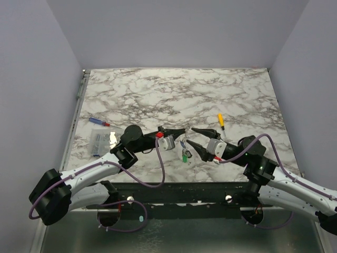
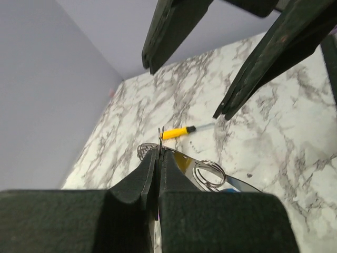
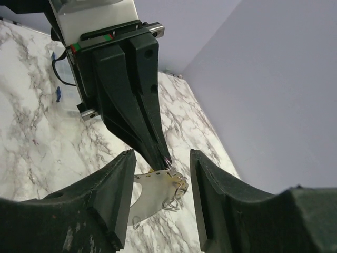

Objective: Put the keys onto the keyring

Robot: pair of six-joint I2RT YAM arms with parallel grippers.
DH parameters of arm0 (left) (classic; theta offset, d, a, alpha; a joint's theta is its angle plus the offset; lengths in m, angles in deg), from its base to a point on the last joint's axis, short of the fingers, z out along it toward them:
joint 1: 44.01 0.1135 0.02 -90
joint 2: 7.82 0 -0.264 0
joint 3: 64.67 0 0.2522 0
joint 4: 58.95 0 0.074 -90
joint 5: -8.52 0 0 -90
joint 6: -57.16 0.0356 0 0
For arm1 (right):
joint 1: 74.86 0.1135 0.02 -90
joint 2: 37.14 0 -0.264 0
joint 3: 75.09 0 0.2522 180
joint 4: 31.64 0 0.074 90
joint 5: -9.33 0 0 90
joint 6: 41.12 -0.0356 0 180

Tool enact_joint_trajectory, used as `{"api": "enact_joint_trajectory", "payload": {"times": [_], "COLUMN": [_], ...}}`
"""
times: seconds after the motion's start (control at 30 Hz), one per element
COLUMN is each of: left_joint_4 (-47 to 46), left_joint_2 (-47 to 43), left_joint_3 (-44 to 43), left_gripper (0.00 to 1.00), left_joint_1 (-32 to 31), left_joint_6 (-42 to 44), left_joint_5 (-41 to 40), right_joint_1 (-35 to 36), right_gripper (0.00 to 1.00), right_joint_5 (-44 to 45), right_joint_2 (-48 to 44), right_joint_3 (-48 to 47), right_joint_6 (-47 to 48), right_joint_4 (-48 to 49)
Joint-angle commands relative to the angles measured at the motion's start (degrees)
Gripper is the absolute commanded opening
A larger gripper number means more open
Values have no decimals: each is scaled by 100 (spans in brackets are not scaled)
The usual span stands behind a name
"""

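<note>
Two claws: nose to nose just below the middle of the top view, over the near part of the table (image 1: pixel 158 89).
Left claw (image 2: pixel 159 154): clenched tight on a thin bit of silver wire, pretty sure that's the keyring (image 2: pixel 161 137). The wire pokes up just past the tips in its own wrist view.
Right claw (image 1: pixel 190 135): released, jaws spread, nothing gripped. In its wrist view they sit either side of the left claw's tip, and I can't see them touching it.
Keys (image 1: pixel 185 155): dangling right under the pinch point, green head lowest in the top view. Can't tell how many are actually on the loop.
Hanging bits: a flat silver piece (image 3: pixel 150 192), maybe a key blade, at lower centre of the right wrist view, and a small split ring (image 2: pixel 209 173) just beside it.
The relation that matters: the pinched wire sits straight ahead of the right claw, between its open jaws. Both claws' long axes run roughly left-right in the top view, pointing at each other, and the bunch hangs below that line.
Nearer arm: left holds it, right is just beside.
My guess: right has to dip toward the dangling key before closing, otherwise it pinches the left claw's fingers.
Other stuff: yellow screwdriver (image 1: pixel 221 120) upper right of the claws, well apart.
</note>
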Motion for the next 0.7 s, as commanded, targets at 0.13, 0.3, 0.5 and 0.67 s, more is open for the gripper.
{"api": "enact_joint_trajectory", "payload": {"times": [0.13, 0.3, 0.5, 0.67], "left_joint_4": [1041, 1428, 1871, 2040], "left_joint_2": [65, 49, 100, 117], "left_joint_3": [-371, -474, -633, -708], "left_gripper": [0, 0, 0, 0], "left_joint_1": [-5, -95, -247, -374], "left_joint_6": [1015, 1289, 1468, 1502], "left_joint_5": [-925, -1181, -1239, -1204], "right_joint_1": [28, 28, 28, 28], "right_gripper": [55, 55, 54, 51], "right_joint_5": [567, 711, 755, 698], "right_joint_2": [227, 607, 989, 1226], "right_joint_3": [-260, -529, -749, -800], "right_joint_6": [517, 765, 855, 864], "right_joint_4": [-844, -1333, -1376, -1309]}}
